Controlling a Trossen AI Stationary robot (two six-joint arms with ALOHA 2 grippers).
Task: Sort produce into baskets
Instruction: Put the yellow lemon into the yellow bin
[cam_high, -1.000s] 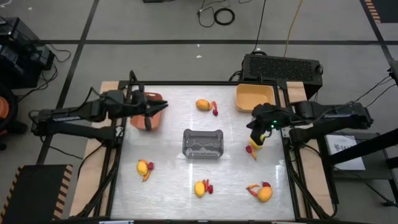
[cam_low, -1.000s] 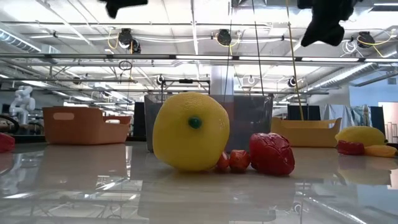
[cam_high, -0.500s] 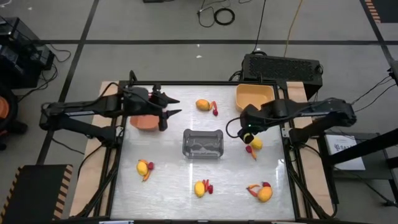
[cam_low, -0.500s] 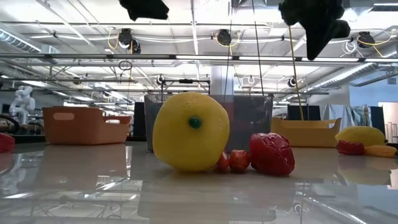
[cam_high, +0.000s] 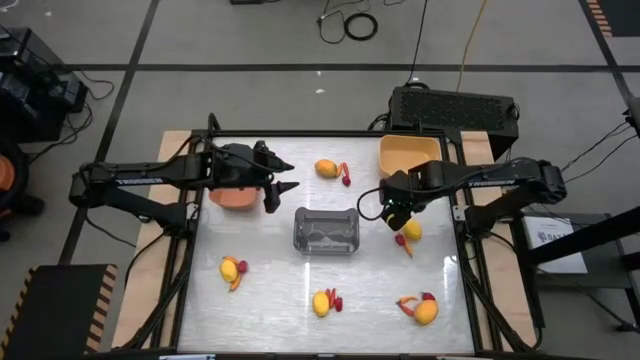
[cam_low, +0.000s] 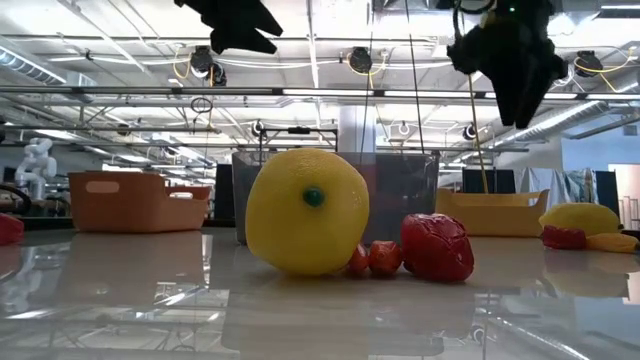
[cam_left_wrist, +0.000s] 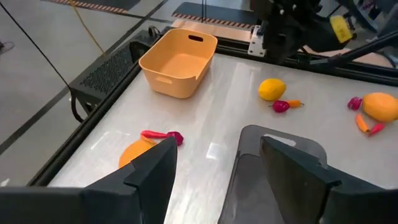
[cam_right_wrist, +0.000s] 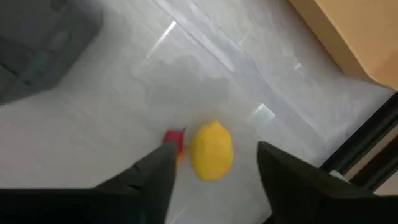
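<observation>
Both grippers hang open and empty over the table, with produce scattered below.

Upper left of the high view: the left gripper spreads wide beside the terracotta basket. At centre sits the grey basket (empty, as far as shows). The yellow basket is upper right; below it the right gripper, parted, hangs over a lemon. Four more fruit clusters lie apart.

I see my left hand has swung toward the grey basket (fingers spread); right hand lowered over the lemon.
</observation>
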